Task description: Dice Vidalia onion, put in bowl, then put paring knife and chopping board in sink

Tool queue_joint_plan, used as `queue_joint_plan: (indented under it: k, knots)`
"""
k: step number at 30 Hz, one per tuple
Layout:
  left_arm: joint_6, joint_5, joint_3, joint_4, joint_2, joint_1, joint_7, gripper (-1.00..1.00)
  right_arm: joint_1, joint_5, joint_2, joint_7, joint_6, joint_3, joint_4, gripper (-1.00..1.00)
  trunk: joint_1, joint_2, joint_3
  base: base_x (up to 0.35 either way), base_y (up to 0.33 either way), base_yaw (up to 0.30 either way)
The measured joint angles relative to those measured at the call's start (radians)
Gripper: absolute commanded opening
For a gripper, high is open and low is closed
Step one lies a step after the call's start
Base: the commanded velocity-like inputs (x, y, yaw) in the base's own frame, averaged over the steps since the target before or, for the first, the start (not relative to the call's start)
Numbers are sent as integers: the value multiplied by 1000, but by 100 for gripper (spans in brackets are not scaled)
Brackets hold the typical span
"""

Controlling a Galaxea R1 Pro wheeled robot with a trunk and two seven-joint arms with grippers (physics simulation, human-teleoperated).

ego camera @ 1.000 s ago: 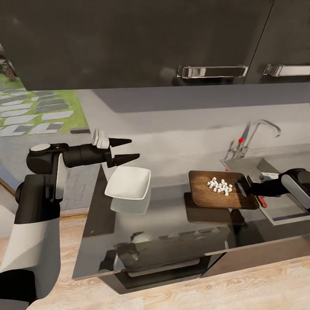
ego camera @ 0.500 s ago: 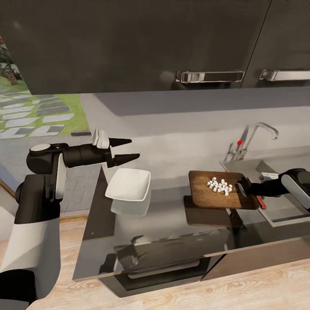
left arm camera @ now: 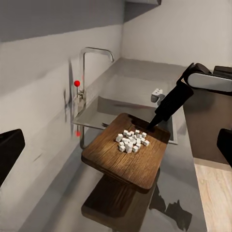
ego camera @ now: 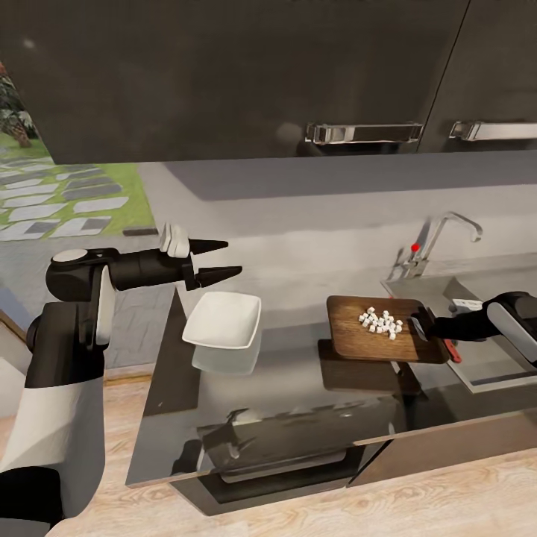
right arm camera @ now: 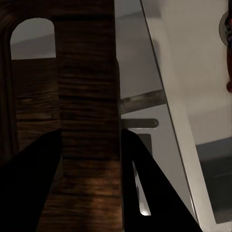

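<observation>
Right gripper [ego camera: 420, 322] clamped on board [ego camera: 365, 344] at slot end, board lifted off desk [ego camera: 291, 388], dice [ego camera: 381, 321] piled on top. Sink [ego camera: 477, 358] just beside, knife [ego camera: 453, 350] at its edge. Left gripper [ego camera: 221, 260] apart, empty, hovering above bowl [ego camera: 222, 319].

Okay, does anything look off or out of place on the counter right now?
Yes: the chopping board is lifted off the countertop, held at its handle end by the right claw, with the diced onion heaped on it. Nothing has spilled.
</observation>
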Motion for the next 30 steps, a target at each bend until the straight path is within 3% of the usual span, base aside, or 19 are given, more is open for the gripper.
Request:
queue_joint_plan:
  k: [23, 30]
  knots:
    - [-1, 0, 1, 0, -15, 0, 6, 100, 0, 7, 1, 0, 0, 0, 0, -100, 0, 0, -9, 0, 0, 265]
    - [-1, 0, 1, 0, -16, 0, 6, 100, 0, -1, 1, 0, 0, -1, 0, -100, 0, 0, -9, 0, 0, 62]
